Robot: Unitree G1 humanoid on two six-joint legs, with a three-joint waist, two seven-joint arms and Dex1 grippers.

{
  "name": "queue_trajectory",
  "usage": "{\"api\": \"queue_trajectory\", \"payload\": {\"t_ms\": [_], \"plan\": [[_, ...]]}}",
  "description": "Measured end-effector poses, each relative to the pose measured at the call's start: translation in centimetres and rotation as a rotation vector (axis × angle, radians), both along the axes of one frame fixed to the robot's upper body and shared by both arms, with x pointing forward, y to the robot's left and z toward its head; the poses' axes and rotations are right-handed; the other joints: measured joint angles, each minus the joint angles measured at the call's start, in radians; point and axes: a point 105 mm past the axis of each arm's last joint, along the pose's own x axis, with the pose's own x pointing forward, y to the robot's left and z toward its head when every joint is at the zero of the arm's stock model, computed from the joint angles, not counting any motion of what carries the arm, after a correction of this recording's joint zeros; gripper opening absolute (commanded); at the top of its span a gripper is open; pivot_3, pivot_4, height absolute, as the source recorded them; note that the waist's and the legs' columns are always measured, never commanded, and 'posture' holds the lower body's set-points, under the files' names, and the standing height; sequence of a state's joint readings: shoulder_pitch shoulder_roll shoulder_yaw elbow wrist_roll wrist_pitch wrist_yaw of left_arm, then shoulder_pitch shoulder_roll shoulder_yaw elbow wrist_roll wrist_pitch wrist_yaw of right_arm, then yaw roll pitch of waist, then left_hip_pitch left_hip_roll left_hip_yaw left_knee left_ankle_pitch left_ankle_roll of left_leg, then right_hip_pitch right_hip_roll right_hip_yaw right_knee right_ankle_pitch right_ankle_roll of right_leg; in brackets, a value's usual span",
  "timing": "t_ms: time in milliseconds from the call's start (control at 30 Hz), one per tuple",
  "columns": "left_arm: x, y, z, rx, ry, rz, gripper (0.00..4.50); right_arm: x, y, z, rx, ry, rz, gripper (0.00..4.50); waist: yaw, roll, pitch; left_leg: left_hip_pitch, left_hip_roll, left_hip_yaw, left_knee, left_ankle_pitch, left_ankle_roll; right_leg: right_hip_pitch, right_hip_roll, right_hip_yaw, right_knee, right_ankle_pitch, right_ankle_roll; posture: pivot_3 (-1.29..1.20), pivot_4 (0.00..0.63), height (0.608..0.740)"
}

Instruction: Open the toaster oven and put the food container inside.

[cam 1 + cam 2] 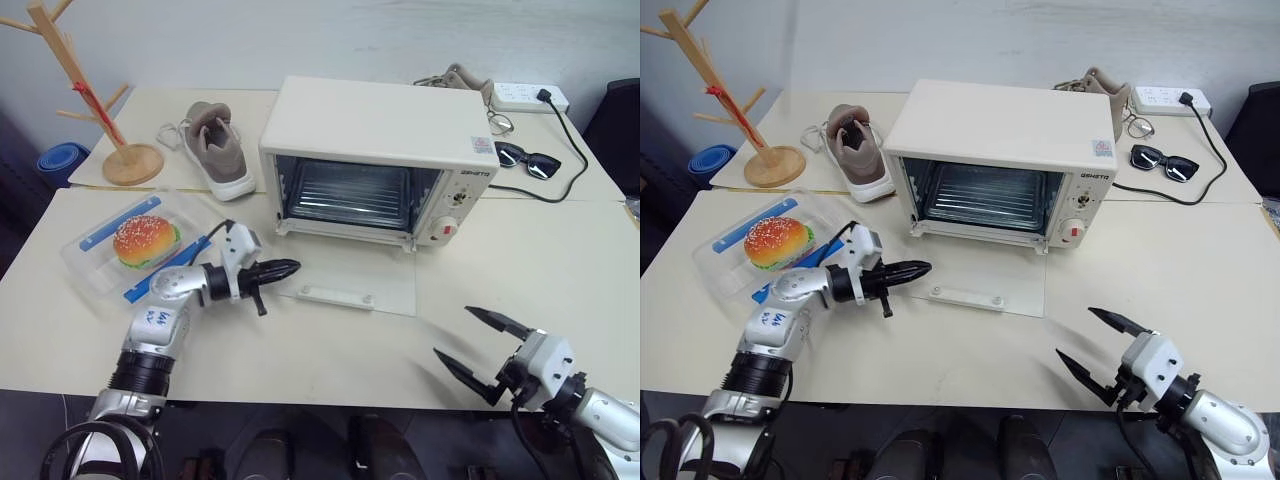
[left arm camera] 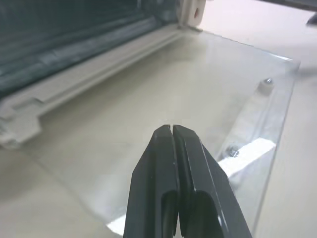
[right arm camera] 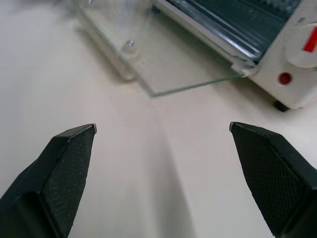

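Nearest you, the right gripper (image 1: 482,348) hovers low over the desk (image 1: 330,350), level, jaws spread wide and empty. Your left gripper (image 1: 285,268), jaws pressed together on nothing, points across toward the toaster oven's (image 1: 380,160) glass door (image 1: 350,285), lying flat open. The food container (image 1: 130,245) sits left, behind that forearm.

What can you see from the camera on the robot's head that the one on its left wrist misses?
The head view takes in the food container with its burger, a shoe, sunglasses, a wooden rack and the open right gripper. The left wrist view shows the left gripper shut with nothing in it. Both show the toaster oven with its glass door lying open.
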State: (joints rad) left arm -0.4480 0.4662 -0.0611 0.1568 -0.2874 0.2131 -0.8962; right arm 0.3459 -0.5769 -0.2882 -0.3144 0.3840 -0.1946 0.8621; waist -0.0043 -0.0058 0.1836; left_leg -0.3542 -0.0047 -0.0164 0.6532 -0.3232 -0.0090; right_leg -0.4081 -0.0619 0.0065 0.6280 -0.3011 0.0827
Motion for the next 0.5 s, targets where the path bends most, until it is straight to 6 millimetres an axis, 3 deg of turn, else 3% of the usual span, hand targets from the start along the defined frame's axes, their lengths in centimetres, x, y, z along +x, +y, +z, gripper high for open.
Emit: {"api": "queue_trajectory", "payload": {"t_ms": [67, 167, 300, 367, 500], "plan": [[0.1, 0.3, -0.1, 0.026, -0.042, 0.038, 0.08, 1.1, 0.3, 1.7, 0.037, -0.066, 0.01, 4.5, -0.001, 0.0, 0.0, 0.001, 0.0, 0.001, 0.0, 0.0, 0.0, 0.0, 0.0, 0.001, 0.0, 0.0, 0.0, 0.0, 0.15, 0.74], [-0.8, 0.2, -0.2, -0.021, -0.06, 0.058, 0.63, 2.5, 1.3, 3.6, 0.077, -0.129, 0.044, 4.5, 0.003, 0.0, -0.001, 0.0, 0.0, 0.0, -0.001, 0.0, 0.0, 0.0, 0.0, 0.0, 0.0, 0.0, 0.0, 0.0, 0.15, 0.74], [-3.6, 1.4, 0.7, -0.178, -0.07, 0.096, 1.8, 3.1, 3.4, 5.0, 0.176, -0.121, 0.172, 4.5, 0.002, -0.001, 0.0, -0.002, 0.002, 0.0, -0.001, -0.001, -0.002, -0.003, -0.001, 0.0, -0.001, 0.0, 0.0, 0.0, 0.15, 0.74], [-4.6, 3.9, 2.1, -0.215, -0.11, 0.193, 2.39, 3.3, 4.2, 5.4, 0.177, -0.138, 0.223, 4.5, -0.002, -0.001, 0.0, -0.002, 0.002, 0.0, -0.001, -0.001, -0.002, -0.003, -0.001, 0.001, -0.001, 0.0, 0.0, 0.0, 0.15, 0.74], [-8.0, 11.9, 3.9, -0.261, -0.142, 0.544, 3.4, 3.7, 5.8, 5.7, 0.196, -0.161, 0.338, 4.5, -0.008, -0.001, -0.001, 0.0, 0.002, 0.0, -0.002, -0.002, 0.0, -0.002, -0.001, 0.001, -0.002, -0.001, -0.001, 0.0, 0.15, 0.74]]}}
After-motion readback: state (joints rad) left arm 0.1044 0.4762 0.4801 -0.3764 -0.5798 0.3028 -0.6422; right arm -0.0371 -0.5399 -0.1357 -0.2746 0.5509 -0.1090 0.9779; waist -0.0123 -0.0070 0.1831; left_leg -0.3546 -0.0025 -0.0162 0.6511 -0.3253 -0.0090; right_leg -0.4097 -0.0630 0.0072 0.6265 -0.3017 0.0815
